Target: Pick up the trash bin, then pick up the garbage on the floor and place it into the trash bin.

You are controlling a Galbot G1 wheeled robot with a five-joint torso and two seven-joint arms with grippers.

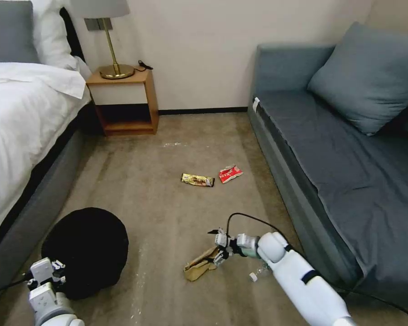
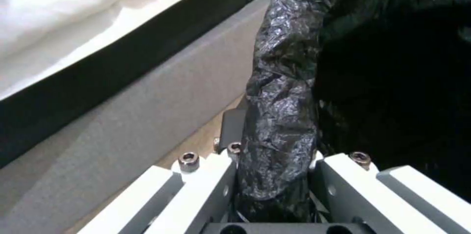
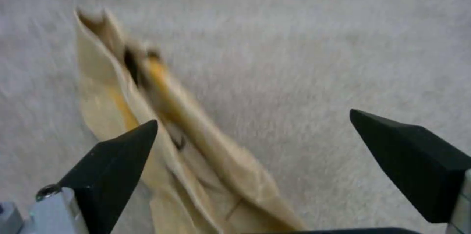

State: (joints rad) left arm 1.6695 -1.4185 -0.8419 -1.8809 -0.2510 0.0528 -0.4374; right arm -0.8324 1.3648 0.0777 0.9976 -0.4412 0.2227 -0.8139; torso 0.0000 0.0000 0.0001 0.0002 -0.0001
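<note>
Trash bin (image 1: 88,251): low, round, lined with a crinkly black bag, sitting on the carpet (image 1: 167,217) beside the bed (image 1: 27,117). Left gripper (image 1: 54,271) is clamped on its near rim; in the left wrist view the bag-covered rim (image 2: 279,123) is pinched between the white fingers (image 2: 216,186).

Right gripper (image 3: 255,131) is down at the floor with its black fingertips (image 3: 117,153) spread wide, gripping nothing. The crumpled brown paper bag (image 1: 200,265) lies right at it; in the right wrist view the bag (image 3: 162,116) runs out from between the fingertips, closer to one of them, tan with a yellow-orange streak.

Garbage count: four pieces.
- 1 brown paper bag, at the right gripper.
- 1 small clear bottle (image 1: 259,273), just beside the right arm, behind the gripper.
- 1 gold-brown bar wrapper (image 1: 197,180), well ahead of the right gripper.
- 1 red-white wrapper (image 1: 230,174), just beside the gold-brown one, both well apart from the bin.

One bin, two grippers.
</note>
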